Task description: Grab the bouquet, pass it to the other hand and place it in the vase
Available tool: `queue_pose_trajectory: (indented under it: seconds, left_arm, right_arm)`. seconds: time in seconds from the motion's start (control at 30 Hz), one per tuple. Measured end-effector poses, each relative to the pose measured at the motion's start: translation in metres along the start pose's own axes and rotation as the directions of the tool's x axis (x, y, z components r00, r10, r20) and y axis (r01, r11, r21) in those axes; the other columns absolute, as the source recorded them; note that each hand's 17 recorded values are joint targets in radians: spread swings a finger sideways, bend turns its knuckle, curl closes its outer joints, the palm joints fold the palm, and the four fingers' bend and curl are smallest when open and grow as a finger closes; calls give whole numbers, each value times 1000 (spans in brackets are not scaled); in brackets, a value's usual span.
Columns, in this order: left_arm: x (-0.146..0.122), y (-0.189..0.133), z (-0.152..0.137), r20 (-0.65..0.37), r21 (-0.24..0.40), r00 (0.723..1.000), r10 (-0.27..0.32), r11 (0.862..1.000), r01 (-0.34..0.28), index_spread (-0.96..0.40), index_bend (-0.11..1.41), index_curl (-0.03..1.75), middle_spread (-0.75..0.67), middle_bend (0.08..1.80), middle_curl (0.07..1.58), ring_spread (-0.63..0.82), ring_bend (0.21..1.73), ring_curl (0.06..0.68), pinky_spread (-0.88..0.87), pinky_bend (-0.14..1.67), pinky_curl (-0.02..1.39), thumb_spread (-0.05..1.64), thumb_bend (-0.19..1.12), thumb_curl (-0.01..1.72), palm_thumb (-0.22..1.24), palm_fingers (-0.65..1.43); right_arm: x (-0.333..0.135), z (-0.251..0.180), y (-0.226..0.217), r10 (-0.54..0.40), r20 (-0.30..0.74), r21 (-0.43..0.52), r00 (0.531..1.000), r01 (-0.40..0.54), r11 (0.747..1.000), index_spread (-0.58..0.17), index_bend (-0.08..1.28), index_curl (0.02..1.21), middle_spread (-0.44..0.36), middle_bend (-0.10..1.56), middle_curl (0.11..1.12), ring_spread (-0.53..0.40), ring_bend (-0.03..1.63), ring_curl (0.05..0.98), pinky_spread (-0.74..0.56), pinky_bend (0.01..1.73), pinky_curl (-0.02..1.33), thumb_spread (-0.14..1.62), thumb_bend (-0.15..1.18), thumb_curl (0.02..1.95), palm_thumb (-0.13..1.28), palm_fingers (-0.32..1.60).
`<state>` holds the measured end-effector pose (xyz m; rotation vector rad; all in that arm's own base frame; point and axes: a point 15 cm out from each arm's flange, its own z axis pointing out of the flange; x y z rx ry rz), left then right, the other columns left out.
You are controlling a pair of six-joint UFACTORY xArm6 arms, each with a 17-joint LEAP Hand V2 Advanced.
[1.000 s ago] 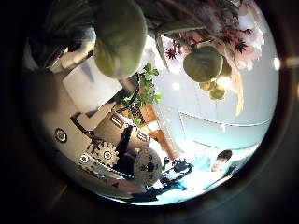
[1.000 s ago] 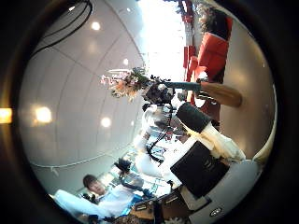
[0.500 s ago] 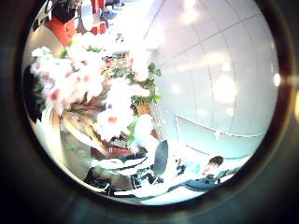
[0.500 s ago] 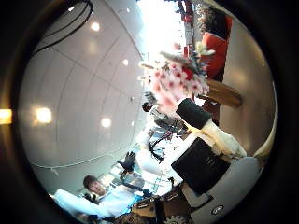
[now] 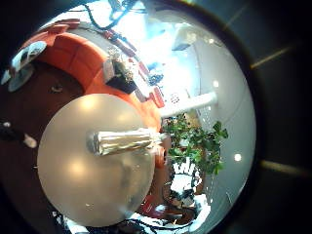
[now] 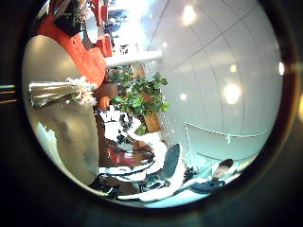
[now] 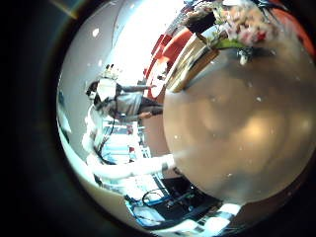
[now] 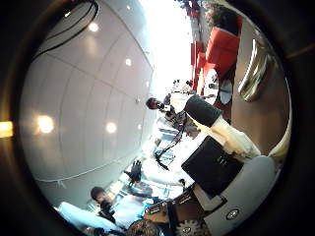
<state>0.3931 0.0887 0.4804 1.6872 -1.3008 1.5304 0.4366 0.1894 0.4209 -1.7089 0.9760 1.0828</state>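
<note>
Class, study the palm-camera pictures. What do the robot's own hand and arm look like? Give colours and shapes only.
In the right thumb side palm view, the right hand is made of boxy segments, black blocks alternating with white shells. The right little finger side palm view shows a smooth white tubular arm ending in a hand of dark and white parts.

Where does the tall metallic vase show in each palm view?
Left little finger side: tall metallic vase mid round table.
Left thumb side: vase on the table.
Right little finger side: vase by the table rim, bouquet at its mouth.
Right thumb side: vase beside the sofa.
Shared landmark: the round table.
</note>
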Motion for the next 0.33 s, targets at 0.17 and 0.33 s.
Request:
queue_pose_trajectory:
  seconds: [0.17,0.33]
  left_arm:
    - [16,31,5,44,-20,999,-5,1000,6,236,148,322,606,178,251,683,507,174,594,173,361,878,-34,346,114,-96]
    - [33,55,26,92,-49,996,-24,998,29,235,161,309,604,177,246,683,490,175,591,179,332,877,-34,340,115,-77]
  right_arm:
    - [1,-4,17,13,-2,-39,1000,-13,999,-290,199,407,7,222,375,44,418,205,430,285,245,1036,-20,569,766,455]
    - [20,-58,39,40,-92,11,995,-39,999,-294,199,417,11,215,377,51,403,201,433,270,238,1032,-19,575,768,465]
